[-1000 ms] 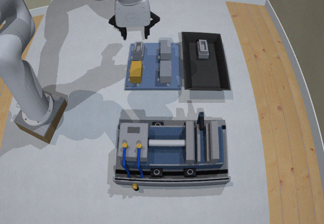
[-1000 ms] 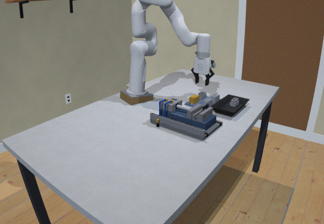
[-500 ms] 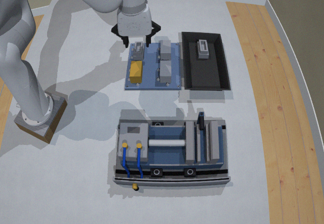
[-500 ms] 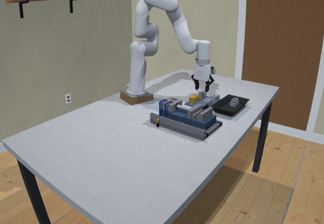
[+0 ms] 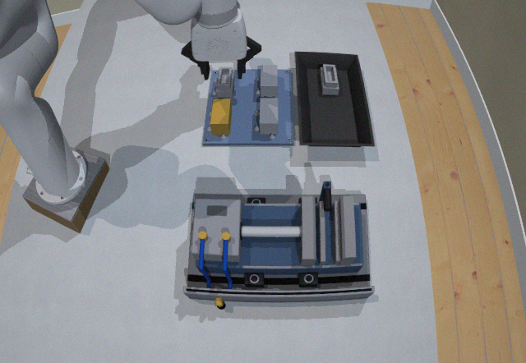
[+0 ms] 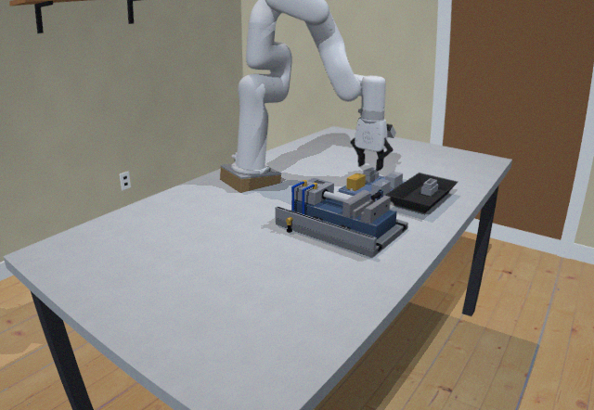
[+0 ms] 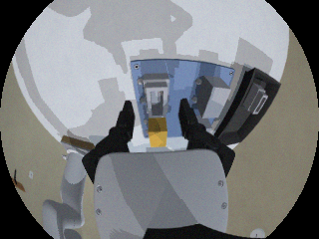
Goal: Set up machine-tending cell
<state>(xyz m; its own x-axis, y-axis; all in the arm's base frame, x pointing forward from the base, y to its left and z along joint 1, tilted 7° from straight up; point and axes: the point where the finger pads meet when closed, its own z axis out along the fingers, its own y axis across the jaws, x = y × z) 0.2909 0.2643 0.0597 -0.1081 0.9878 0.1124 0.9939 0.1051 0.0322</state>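
A grey table [image 6: 191, 271] carries a vise [image 5: 278, 240] with its narrow gap unfilled, a black tray [image 5: 303, 100] holding one pocketed part [image 5: 329, 80], and a blue plate [image 5: 244, 115]. On the plate lie two grey blocks [image 5: 268, 115], a brass block [image 5: 220, 116] and another pocketed part [image 5: 224, 80]. The gripper [image 5: 223, 71] hangs spread just above that part, holding nothing.

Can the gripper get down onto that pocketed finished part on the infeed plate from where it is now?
Probably yes. The gripper is open and sits above the finished part, a finger to each side. The brass blank lies in front of it in the same column, clear of the fingers' path, and nothing covers the part.
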